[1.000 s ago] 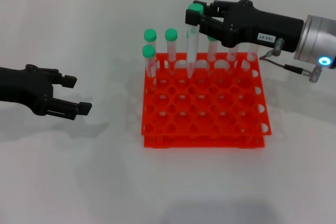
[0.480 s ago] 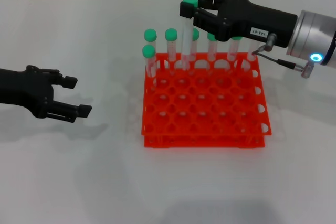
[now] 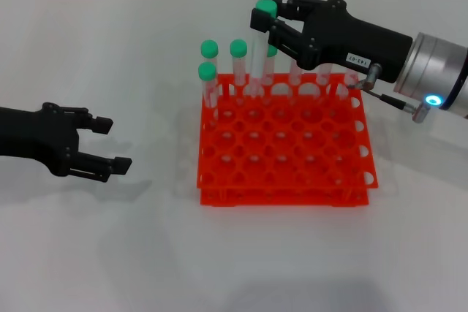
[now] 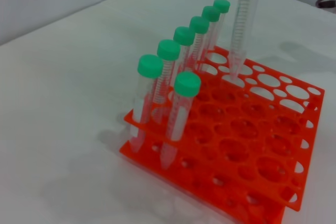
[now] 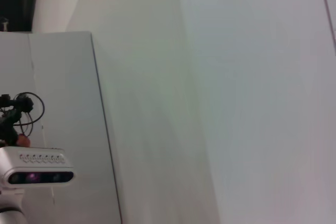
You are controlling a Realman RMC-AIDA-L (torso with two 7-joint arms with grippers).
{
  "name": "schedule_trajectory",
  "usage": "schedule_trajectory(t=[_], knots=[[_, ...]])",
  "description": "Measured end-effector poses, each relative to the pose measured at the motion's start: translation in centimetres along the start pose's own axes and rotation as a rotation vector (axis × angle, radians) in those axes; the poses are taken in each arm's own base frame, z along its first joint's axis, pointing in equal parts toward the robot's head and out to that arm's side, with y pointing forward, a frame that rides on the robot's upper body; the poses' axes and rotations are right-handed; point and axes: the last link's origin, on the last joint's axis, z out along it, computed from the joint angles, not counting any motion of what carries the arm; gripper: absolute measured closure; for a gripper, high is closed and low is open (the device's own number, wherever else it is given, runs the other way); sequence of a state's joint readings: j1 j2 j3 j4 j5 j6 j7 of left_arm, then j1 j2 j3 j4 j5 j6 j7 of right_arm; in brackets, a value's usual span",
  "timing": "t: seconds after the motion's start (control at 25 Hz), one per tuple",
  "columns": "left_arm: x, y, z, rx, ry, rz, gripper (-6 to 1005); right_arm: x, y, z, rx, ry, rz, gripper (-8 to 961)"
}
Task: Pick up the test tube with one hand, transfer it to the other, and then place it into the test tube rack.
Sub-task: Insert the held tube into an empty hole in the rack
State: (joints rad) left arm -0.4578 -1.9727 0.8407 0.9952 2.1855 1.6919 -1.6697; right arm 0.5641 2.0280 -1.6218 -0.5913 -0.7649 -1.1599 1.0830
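Observation:
The test tube (image 3: pixel 257 52) hangs upright with my right gripper (image 3: pixel 268 18), the labelled one, shut on it just under its green cap. Its pointed tip sits at a back-row hole of the orange-red test tube rack (image 3: pixel 281 193); whether it has entered the hole I cannot tell. In the left wrist view the same test tube (image 4: pixel 242 22) comes down from the top edge to the test tube rack (image 4: pixel 265 184). My left gripper (image 3: pixel 108 144) hovers low over the table well to the left of the rack, open and holding nothing.
Several other green-capped tubes (image 3: pixel 209 71) stand in the rack's back row and left column; the same tubes (image 4: pixel 178 103) show in the left wrist view. The right wrist view shows only a pale wall and a camera unit (image 5: pixel 37 166).
My right gripper has barely moved, and the tube hangs much as it did before. The left gripper has drifted slightly nearer the table's front edge.

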Motion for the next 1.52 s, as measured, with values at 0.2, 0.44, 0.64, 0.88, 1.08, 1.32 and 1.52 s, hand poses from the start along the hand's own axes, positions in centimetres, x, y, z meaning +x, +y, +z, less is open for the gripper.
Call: schedule_trajectory(t=[0.2, 0.44, 0.64, 0.88, 1.08, 1.32, 1.52], knots=[[0.2, 0.0, 0.1, -0.002, 0.005, 0.012, 118, 0.5, -0.2, -0.2, 0.019, 0.015, -0.015, 687], [0.2, -0.1, 0.1, 0.0, 0.006, 0.014, 118, 1.3, -0.4, 0.3, 0.052, 0.05, -0.043, 686], [0.3, -0.1, 0.2, 0.0, 0.009, 0.013, 118, 1.7, -0.3, 0.7, 0.067, 0.066, -0.058, 687], [0.3, -0.1, 0.3, 0.002, 0.012, 0.012, 118, 1.5, -0.1, 1.0, 0.057, 0.057, -0.055, 686], [0.3, 0.0, 0.4, 0.001, 0.015, 0.012, 118, 1.4, 0.1, 1.5, 0.057, 0.039, -0.05, 686], [0.4, 0.0, 0.4, 0.001, 0.016, 0.012, 118, 1.6, -0.1, 1.7, 0.074, 0.051, -0.056, 686], [0.4, 0.0, 0.6, -0.004, 0.017, 0.009, 118, 1.8, -0.1, 1.8, 0.079, 0.068, -0.068, 687]])
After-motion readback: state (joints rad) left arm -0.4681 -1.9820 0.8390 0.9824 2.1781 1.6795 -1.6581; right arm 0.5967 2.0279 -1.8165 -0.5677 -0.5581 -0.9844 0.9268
